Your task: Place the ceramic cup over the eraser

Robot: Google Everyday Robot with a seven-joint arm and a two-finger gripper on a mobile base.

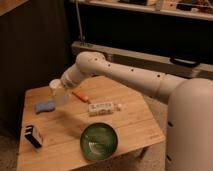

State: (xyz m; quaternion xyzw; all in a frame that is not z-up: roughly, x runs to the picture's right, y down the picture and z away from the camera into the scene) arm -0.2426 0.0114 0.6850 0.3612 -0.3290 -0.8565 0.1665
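Wooden surface (130, 125) bore the eraser (34, 135) at its front-left corner, well apart from the cup (55, 84), clamped aloft in the gripper (60, 93). The cup likely needed turning mouth-down and centring over the eraser before lowering straight.

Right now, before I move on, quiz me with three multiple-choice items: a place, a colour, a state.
1. Where is the eraser? A) table's front-left corner B) on the floor C) on the shelf
2. The bowl's colour? A) red B) green C) white
3. The eraser is: A) covered B) gripped C) uncovered
A: it lies by the near left edge. B: glossy green. C: the gripper holds the ceramic cup farther back, beside the blue cloth, away from it.
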